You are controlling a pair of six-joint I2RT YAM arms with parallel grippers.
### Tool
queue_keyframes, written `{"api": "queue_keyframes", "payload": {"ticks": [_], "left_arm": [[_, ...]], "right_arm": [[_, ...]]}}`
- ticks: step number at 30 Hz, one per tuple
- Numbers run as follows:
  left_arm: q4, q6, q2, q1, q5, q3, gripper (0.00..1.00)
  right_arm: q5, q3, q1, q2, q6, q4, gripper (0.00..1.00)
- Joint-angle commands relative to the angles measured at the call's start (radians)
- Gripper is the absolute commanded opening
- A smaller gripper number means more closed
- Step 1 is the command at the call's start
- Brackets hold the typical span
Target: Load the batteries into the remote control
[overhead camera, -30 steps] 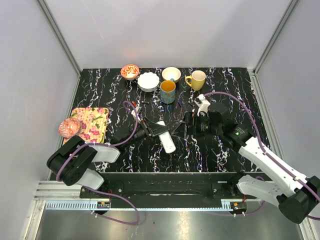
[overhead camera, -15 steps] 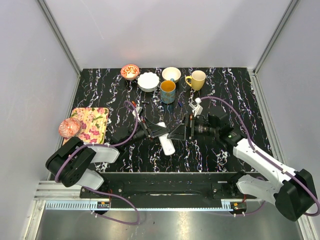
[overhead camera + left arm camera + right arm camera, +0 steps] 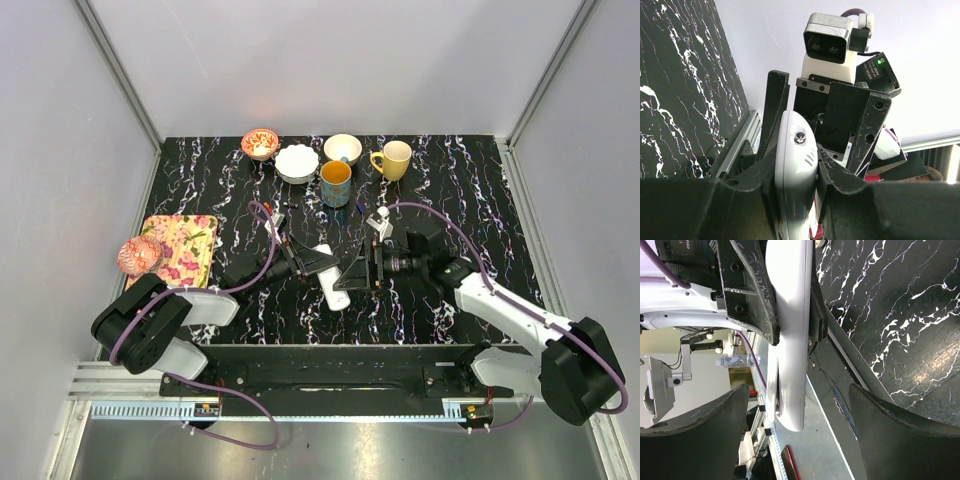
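Bright, even light falls from above in the overhead view, leaving only soft shadows on the dark table (image 3: 450, 190). In the wrist views the nearest claw fingers (image 3: 695, 435) loom dark and blurred, while the white remote control (image 3: 790, 315) gleams, slightly overexposed.

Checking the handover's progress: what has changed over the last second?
The right gripper swept left, towards the remote control, and now straddles its free end with jaws open, gripping nothing. The left gripper stayed shut on the remote control, which hardly moved.
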Motion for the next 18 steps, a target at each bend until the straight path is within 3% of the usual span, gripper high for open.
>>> {"api": "queue_keyframes", "payload": {"ticks": [1,8,18], "left_arm": [[0.128,-0.009,-0.034,0.003,0.019,0.024,0.0],[0.136,-0.012,-0.03,0.001,0.019,0.027,0.0],[0.145,-0.015,-0.03,-0.004,0.02,0.027,0.0]], "right_arm": [[-0.07,-0.009,-0.002,0.017,0.024,0.101,0.85],[-0.134,-0.03,-0.001,0.066,0.075,0.201,0.8],[-0.145,-0.03,-0.001,0.112,0.092,0.218,0.73]]}}
